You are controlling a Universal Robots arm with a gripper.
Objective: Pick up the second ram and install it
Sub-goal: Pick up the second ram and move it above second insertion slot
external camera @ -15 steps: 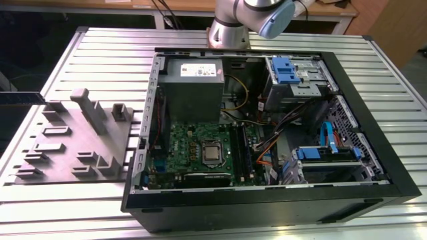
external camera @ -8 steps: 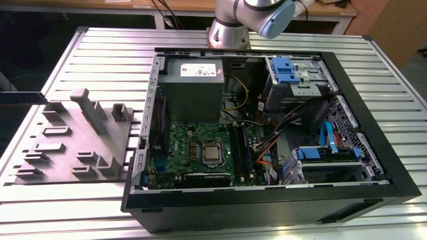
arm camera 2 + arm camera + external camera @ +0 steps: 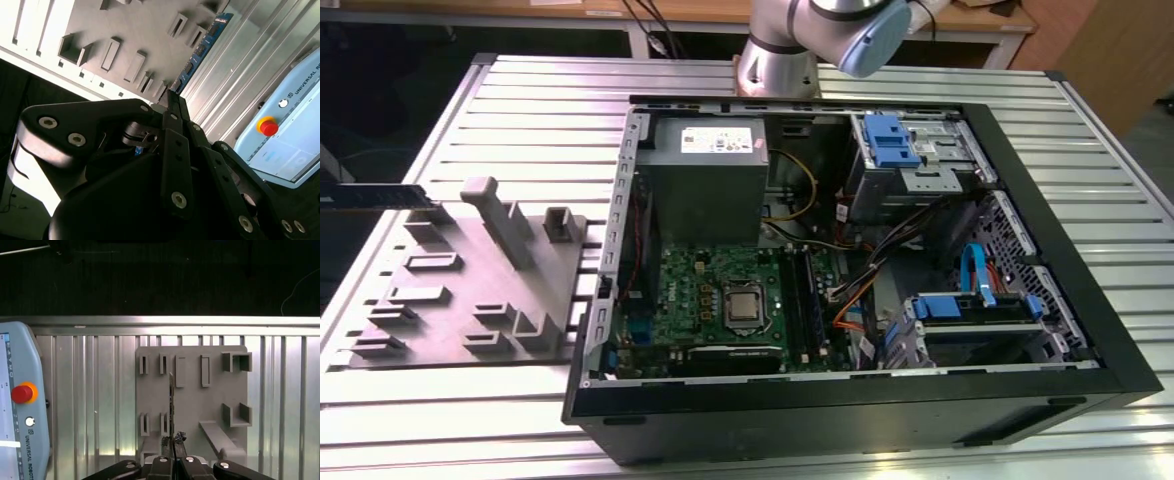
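Note:
The second ram (image 3: 202, 47) is a long thin blue board with black chips, and my gripper (image 3: 170, 96) is shut on one of its ends. In the first wrist view the ram (image 3: 171, 405) shows edge-on, sticking out from my gripper (image 3: 173, 441) above the grey slotted fixture (image 3: 210, 395). In the exterior view the ram (image 3: 374, 195) hangs level above the far corner of the fixture (image 3: 454, 300), at the exterior view's left edge. The open computer case (image 3: 1107, 330) lies on its side, with the green motherboard (image 3: 707, 300) and its dark memory slots (image 3: 809, 300) exposed.
A grey power-supply box (image 3: 707, 170), blue drive brackets (image 3: 887, 140) and loose cables (image 3: 981, 275) crowd the case. The fixture carries an upright grey post (image 3: 500, 220). A teach pendant with a red stop button (image 3: 22, 392) lies on the ribbed metal table (image 3: 520, 100) beside the fixture.

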